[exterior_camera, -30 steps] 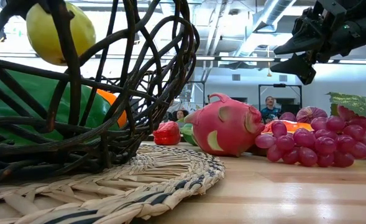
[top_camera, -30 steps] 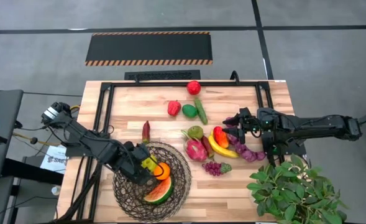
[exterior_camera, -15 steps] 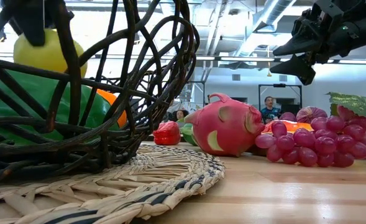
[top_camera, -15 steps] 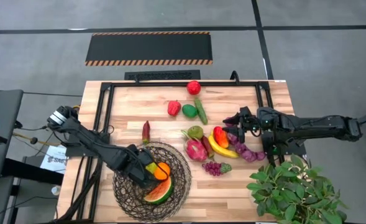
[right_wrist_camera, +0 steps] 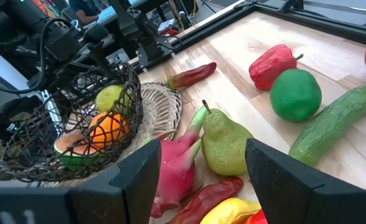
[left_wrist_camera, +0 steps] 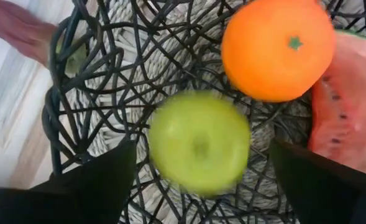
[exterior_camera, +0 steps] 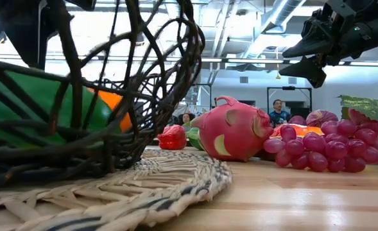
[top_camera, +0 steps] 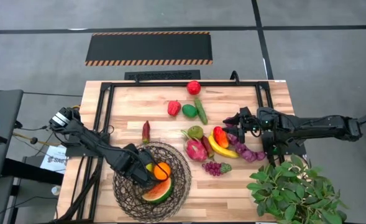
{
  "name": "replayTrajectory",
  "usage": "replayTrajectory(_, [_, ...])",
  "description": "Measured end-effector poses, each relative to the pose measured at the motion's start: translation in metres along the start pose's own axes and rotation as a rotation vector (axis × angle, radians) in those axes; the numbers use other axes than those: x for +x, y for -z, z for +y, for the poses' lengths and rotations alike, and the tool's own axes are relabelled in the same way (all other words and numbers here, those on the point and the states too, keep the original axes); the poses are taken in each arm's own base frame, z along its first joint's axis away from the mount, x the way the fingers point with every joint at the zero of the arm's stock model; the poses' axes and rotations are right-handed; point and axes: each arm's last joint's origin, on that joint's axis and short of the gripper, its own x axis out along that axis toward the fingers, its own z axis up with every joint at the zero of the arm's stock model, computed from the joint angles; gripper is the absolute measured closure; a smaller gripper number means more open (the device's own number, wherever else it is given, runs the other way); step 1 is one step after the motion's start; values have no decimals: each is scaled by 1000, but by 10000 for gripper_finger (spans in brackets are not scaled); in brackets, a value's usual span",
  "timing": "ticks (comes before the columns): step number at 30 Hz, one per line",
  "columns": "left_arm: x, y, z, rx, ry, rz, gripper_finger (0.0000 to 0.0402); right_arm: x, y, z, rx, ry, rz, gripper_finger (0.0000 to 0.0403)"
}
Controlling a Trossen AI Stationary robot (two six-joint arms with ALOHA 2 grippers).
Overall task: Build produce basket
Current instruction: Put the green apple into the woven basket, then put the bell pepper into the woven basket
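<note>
The basket (top_camera: 125, 198), a dark woven wire bowl, stands on a round straw mat (exterior_camera: 176, 179) at the near left. An orange (top_camera: 162, 170) and a watermelon slice (top_camera: 158, 193) lie in it. My left gripper (top_camera: 144, 171) points down into the basket and is open. A yellow-green fruit (left_wrist_camera: 198, 142) shows blurred between its fingers, with a gap on each side. My right gripper (top_camera: 231, 119) hovers open over the table's right side, above the loose produce: dragonfruit (top_camera: 196, 149), pear (top_camera: 196, 131), banana (top_camera: 221, 148) and grapes (top_camera: 214, 167).
A red pepper (top_camera: 174, 108), a round green fruit (top_camera: 189, 111), a cucumber (top_camera: 201, 111) and a red fruit (top_camera: 194, 87) lie at the far middle. A dark red chili (top_camera: 146, 131) lies just beyond the basket. A leafy plant (top_camera: 297, 190) fills the near right corner.
My left gripper has sunk into the basket with the yellow-green fruit and tipped more steeply down. It has let go of the fruit, which has dropped below the fingers and out of sight in the low view.
</note>
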Motion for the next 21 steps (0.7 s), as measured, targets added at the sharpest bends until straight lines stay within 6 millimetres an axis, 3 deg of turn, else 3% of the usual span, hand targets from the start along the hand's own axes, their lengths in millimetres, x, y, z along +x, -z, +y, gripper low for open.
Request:
replayTrajectory(7, [-1, -4, 2, -14, -11, -4, 41, 0, 0, 0, 0, -1, 1, 148])
replayTrajectory(11, [-17, -18, -1, 8, 39, -47, 41, 0, 0, 0, 0, -3, -2, 148])
replayTrajectory(16, [-49, -46, 7, 69, 10, -193, 41, 0, -1, 1, -1, -8, -15, 148])
replayTrajectory(21, [-60, -92, 36, 0, -112, -358, 41, 0, -2, 1, -1, -7, -17, 148])
